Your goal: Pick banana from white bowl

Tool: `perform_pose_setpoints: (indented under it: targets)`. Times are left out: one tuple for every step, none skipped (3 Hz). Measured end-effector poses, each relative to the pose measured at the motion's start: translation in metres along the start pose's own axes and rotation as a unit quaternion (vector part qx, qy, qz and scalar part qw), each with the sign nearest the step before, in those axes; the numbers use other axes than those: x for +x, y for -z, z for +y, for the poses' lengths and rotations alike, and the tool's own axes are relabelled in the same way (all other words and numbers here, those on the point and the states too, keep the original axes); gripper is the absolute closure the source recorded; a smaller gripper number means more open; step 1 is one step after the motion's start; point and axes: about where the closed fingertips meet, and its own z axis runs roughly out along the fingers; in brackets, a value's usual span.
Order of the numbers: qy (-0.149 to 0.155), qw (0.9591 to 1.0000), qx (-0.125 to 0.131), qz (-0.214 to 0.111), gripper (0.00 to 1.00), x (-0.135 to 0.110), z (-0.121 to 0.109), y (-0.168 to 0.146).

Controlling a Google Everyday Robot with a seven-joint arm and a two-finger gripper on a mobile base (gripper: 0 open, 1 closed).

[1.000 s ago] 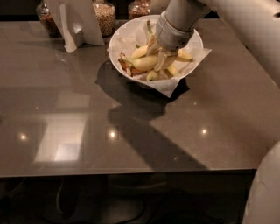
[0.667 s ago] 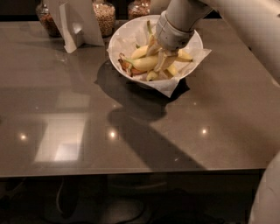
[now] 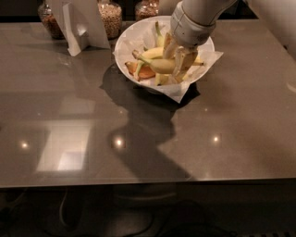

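The white bowl [image 3: 124, 42], lined with crumpled white paper, stands at the back middle of the dark table. It holds several bananas and an orange-brown piece [image 3: 144, 72]. My gripper [image 3: 178, 58] reaches down into the bowl from the upper right and is shut on the banana [image 3: 155, 66], a long pale yellow one lying crosswise with its greenish stem end pointing left. The banana sits a little above the other fruit. The arm hides the bowl's back right part.
Three glass jars of grains [image 3: 111, 18] [image 3: 48, 19] [image 3: 147, 8] stand along the table's back edge. A white folded card stand [image 3: 78, 25] is left of the bowl. The glossy table [image 3: 138, 139] stretches toward the front edge.
The gripper has closed around the long banana and raised it slightly within the bowl. The bowl and the other things have not moved.
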Motion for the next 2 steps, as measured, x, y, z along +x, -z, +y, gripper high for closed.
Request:
perform_pose_setpoints:
  targets:
    - [0.008, 0.9998, -0.003, 0.015, 1.00, -0.006, 0.014, 0.026]
    - [0.013, 0.9995, -0.007, 0.029, 1.00, -0.009, 0.036, 0.055]
